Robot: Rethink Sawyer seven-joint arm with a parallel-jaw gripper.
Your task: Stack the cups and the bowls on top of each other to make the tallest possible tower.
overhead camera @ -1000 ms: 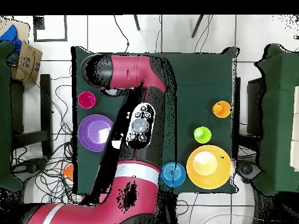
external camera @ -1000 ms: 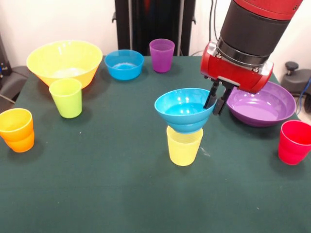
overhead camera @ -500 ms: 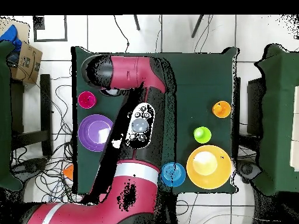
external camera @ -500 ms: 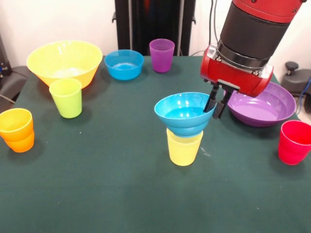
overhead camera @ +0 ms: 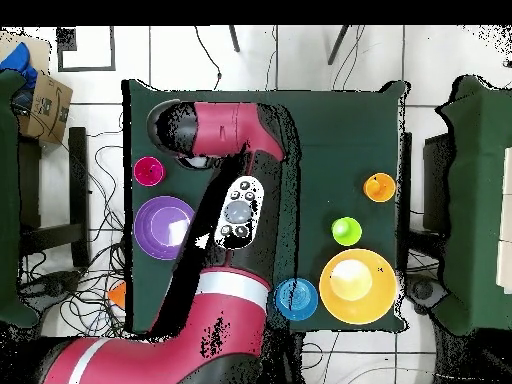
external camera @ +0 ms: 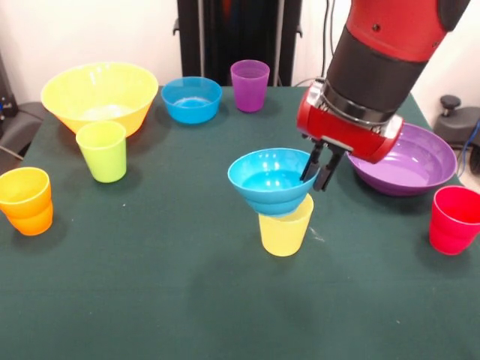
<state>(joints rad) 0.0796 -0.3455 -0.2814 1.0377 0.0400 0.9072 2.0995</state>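
While gripped at its right rim, small blue bowl [external camera: 268,182] noted tilted and off-centre above yellow cup [external camera: 285,225], sitting toward the cup's left, underside touching the cup's mouth but not level in it. Pincer [external camera: 316,166] clamped on that rim, one finger inside the bowl, one outside; rim hold judged chosen because the bowl is too wide to span. Arm [external camera: 371,64] descended from above, covering the tower in the overhead view.

Remaining stock, placed from the yellow cup:
- Second blue bowl [external camera: 191,99], far behind, to the left.
- Purple cup [external camera: 250,85], far behind.
- Large yellow bowl [external camera: 100,96], well left and behind.
- Lime green cup [external camera: 102,151], left.
- Orange cup [external camera: 27,200], far left.
- Purple bowl [external camera: 409,163], right, behind.
- Red cup [external camera: 454,220], far right.

All resting on green worktop [external camera: 150,292]. Tower judged two pieces, upper one unseated.
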